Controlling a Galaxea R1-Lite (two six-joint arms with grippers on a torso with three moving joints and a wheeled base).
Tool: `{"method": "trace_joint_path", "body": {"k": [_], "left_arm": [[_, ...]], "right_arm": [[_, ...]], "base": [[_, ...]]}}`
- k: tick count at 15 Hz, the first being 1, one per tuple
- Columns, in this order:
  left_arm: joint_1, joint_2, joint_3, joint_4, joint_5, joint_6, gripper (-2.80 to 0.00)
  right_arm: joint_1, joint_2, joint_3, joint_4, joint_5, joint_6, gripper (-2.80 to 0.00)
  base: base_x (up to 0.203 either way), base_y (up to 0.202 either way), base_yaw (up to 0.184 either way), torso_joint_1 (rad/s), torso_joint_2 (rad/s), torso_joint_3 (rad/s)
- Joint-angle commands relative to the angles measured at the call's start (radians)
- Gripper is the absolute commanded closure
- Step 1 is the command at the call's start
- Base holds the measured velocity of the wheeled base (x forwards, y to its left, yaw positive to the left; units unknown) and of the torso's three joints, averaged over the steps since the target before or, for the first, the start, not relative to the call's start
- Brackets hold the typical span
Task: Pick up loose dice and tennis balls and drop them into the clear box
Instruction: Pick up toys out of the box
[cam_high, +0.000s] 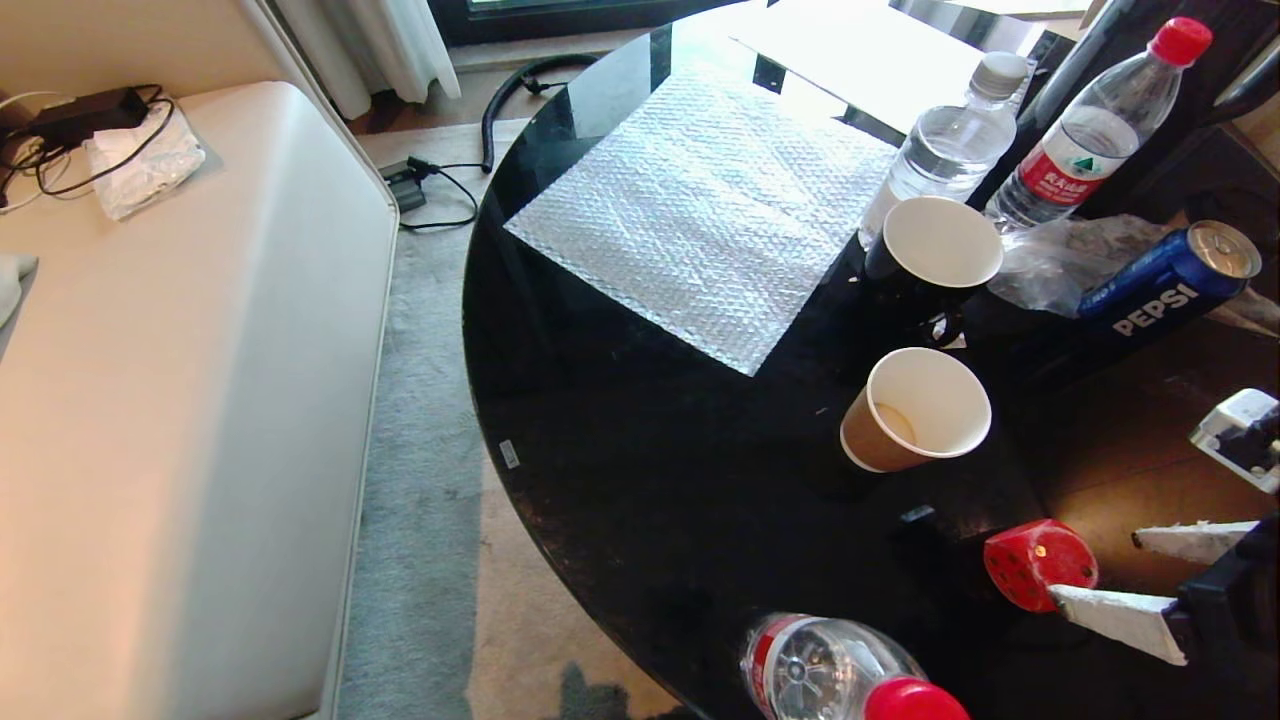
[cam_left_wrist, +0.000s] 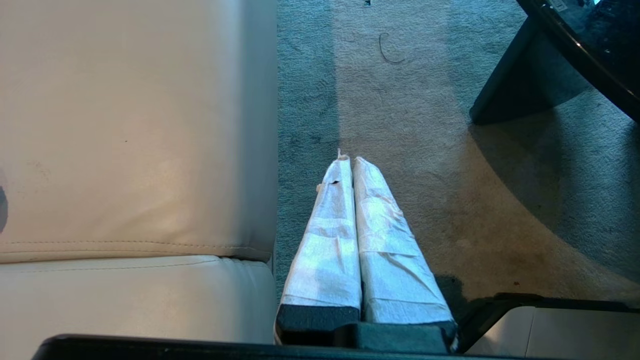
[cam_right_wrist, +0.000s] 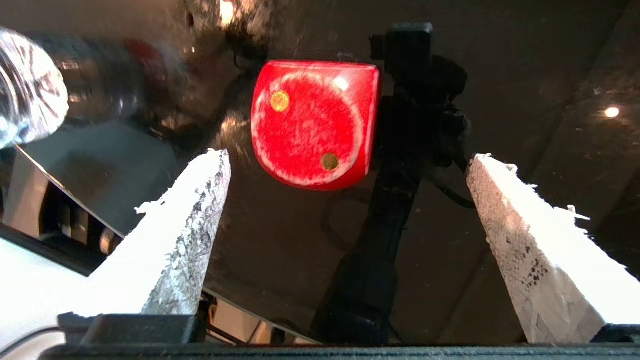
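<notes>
Taken from the left of the head view across to the right: a pale sofa (cam_high: 190, 400) fills the left side, a black round desk (cam_high: 650, 480) takes the middle with a sheet of bubble wrap (cam_high: 700, 210) in the upper centre, a paper cup and a black mug stand right of centre, bottles and a Pepsi can (cam_high: 1170, 280) sit at the upper right, and the red die (cam_high: 1040, 565) lies on the desk at the lower right, with another bottle (cam_high: 840, 670) standing at the bottom edge. No clear box and no tennis ball shows in any view. The left pincer (cam_left_wrist: 350, 160) hangs parked over the carpet beside the sofa, its fingers pressed together and empty. The right pincer (cam_high: 1095, 570) comes in from the lower right of the head view, spread wide and holding nothing; one fingertip lies just beside the die, though contact cannot be made out. In the right wrist view the die (cam_right_wrist: 315, 122) sits beyond the right pincer (cam_right_wrist: 350, 157) tips, nearer one finger than the other. The step in hand looks like the approach to grasp the die. To do it well, the pincer should probably shift to centre the die between the fingers, advance until they flank two flat faces, then close squarely, since a grip across the rounded corners could squirt it over the glossy desk edge close by.
</notes>
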Motion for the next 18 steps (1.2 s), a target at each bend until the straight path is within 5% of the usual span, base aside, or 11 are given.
{"method": "trace_joint_path", "body": {"k": [1,18], "left_arm": [[0.0,0.0,0.001,0.0,0.0,-0.001,0.0],[0.0,0.0,0.0,0.0,0.0,0.0,0.0]], "right_arm": [[0.01,0.041,0.004,0.001,-0.004,-0.039,-2.8],[0.073,0.192,-0.042,-0.117,-0.047,-0.079,-2.8]], "base": [[0.0,0.0,0.0,0.0,0.0,0.0],[0.0,0.0,0.0,0.0,0.0,0.0]]}}
